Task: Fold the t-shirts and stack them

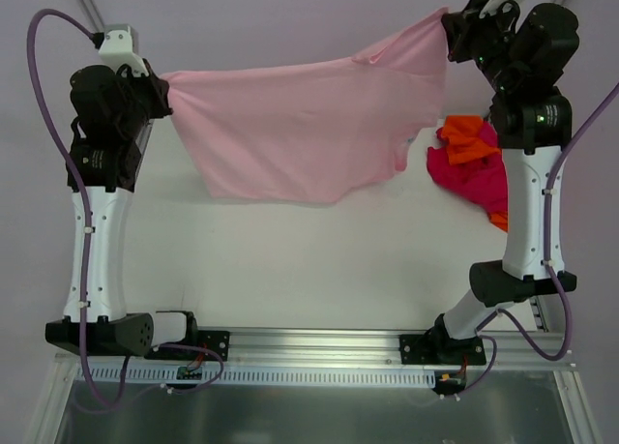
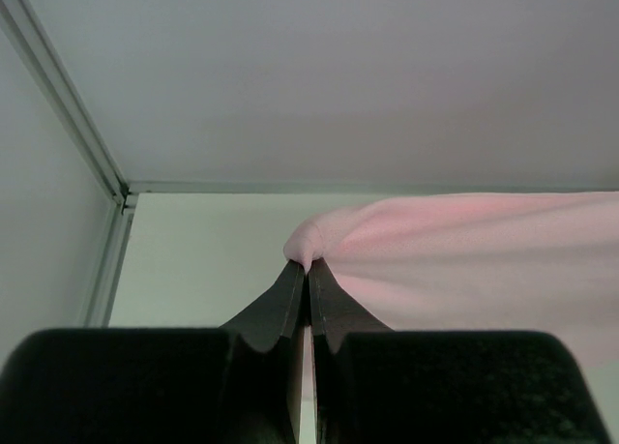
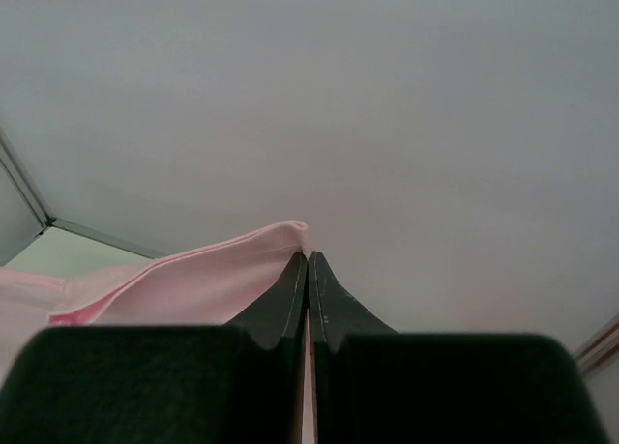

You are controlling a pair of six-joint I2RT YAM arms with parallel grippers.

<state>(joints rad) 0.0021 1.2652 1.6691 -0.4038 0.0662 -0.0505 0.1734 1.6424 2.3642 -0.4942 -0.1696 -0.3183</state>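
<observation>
Top external shows both my jaws clamped on the pink shirt (image 1: 300, 134), spread aloft; next, lay it flat.

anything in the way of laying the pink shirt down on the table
Nothing visible on the table under the pink shirt. The orange shirt and magenta shirt lie heaped just right of it, by the right arm.

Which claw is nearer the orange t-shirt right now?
Right. The right claw holds the pink t-shirt just beyond the orange t-shirt; the left claw grips its other end, far across the table.
</observation>
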